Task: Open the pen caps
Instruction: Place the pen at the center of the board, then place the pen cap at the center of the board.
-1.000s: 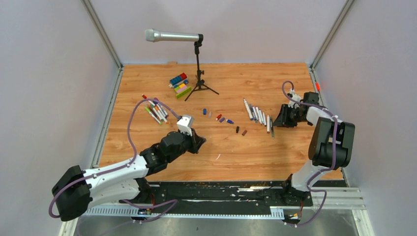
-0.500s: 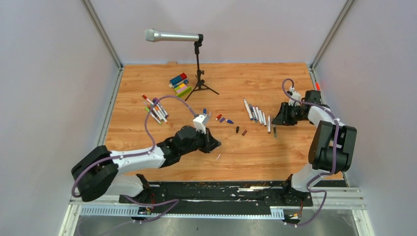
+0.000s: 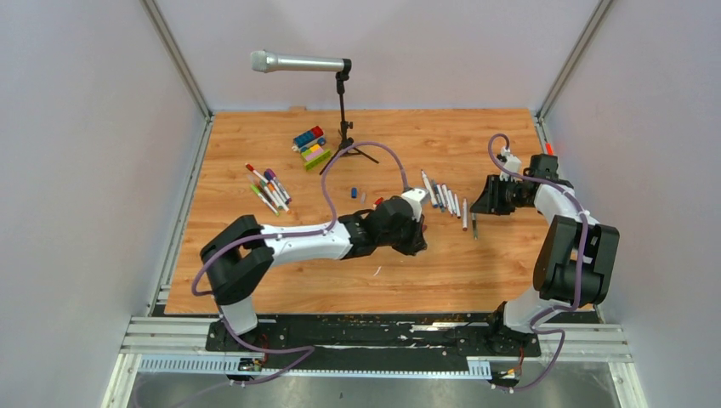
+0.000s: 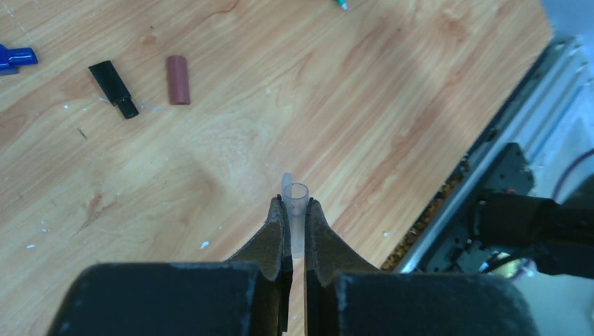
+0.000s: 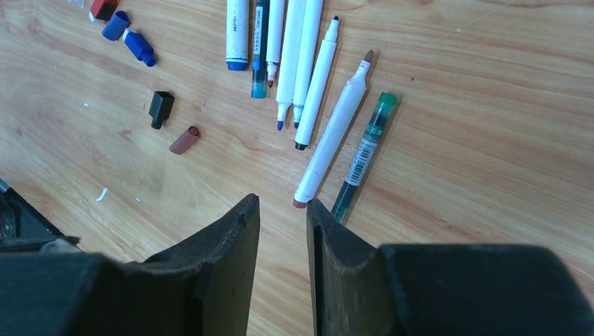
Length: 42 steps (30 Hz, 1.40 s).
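Left of the pen row [image 5: 294, 63], the left claw [image 4: 295, 222] pinches a clear cap [image 4: 298, 192] by its very tips, so the cap could squirt out and roll away. Loose caps [image 5: 185, 140], stubby and brown, black, blue or red, lie just left of the row. Just right of it, the right claw [image 5: 280, 220] hovers narrowly parted and empty, and may nudge the brown-tipped pen [image 5: 336, 133] rather than straddle it.

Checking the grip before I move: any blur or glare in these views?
Left wrist: the clear cap in the left gripper is sharp, the gripper housing dark and soft. Right wrist: pens crisp, no glare. Top external: even light, loose caps tiny.
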Motion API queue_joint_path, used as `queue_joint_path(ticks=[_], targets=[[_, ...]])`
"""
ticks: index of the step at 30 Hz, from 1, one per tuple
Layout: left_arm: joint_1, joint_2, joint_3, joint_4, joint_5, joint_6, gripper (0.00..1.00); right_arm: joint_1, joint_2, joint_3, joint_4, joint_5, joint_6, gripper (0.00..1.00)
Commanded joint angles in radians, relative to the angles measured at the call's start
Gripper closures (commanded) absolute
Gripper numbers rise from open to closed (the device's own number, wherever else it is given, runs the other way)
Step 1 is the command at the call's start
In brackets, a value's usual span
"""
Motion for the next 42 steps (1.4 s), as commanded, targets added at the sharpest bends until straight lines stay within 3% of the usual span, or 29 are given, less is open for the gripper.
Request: queue_joint_path(ticks=[1, 21, 42], targets=[[-0.016, 0.098, 0.136, -0.191, -0.074, 0.071, 0.99, -0.007, -0.035, 0.034, 0.001, -0.027, -0.023, 0.68], [-0.038, 0.513, 0.716, -0.505, -0.145, 0.22, 0.92, -0.011, -0.039, 0.039, -0.004, -0.03, -0.025, 0.68], [-0.032, 0.618, 0.868, -0.604, -0.199, 0.271, 0.83, -0.014, -0.032, 0.041, -0.008, -0.033, -0.029, 0.68]])
